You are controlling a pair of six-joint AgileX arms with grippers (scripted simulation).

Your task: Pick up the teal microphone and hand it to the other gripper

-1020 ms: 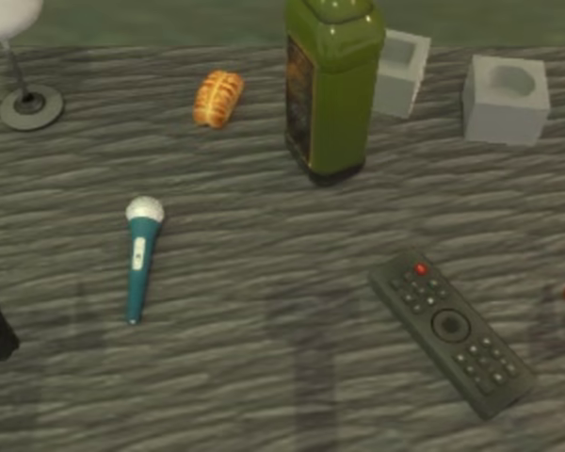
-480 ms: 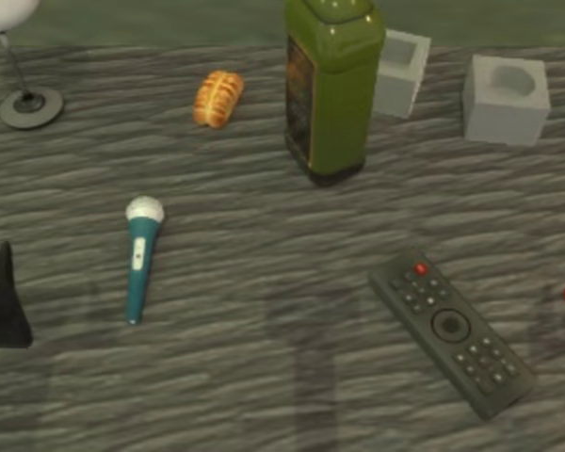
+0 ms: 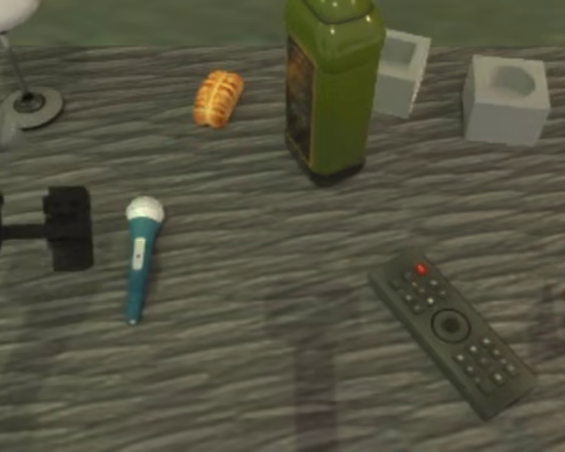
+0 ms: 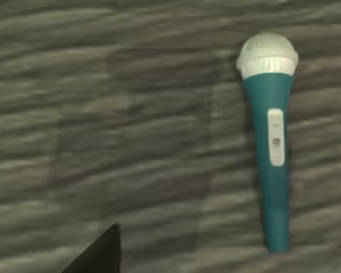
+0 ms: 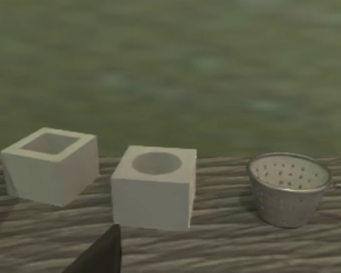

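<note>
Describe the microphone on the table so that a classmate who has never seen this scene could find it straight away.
Start at the tall green bottle at the back of the table, then look toward the table's left and nearer. The teal microphone lies flat there, beside the left claw. Unlike the long black remote, it is slim, teal-handled, with a round silvery-white head.

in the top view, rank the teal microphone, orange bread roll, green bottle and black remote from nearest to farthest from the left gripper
1. The teal microphone with the silvery-white head, lying just right of the left gripper, at the table's left.
2. The orange bread roll, up toward the far edge.
3. The tall green bottle, near the middle at the far edge.
4. The long black remote, at the right near side.
</note>
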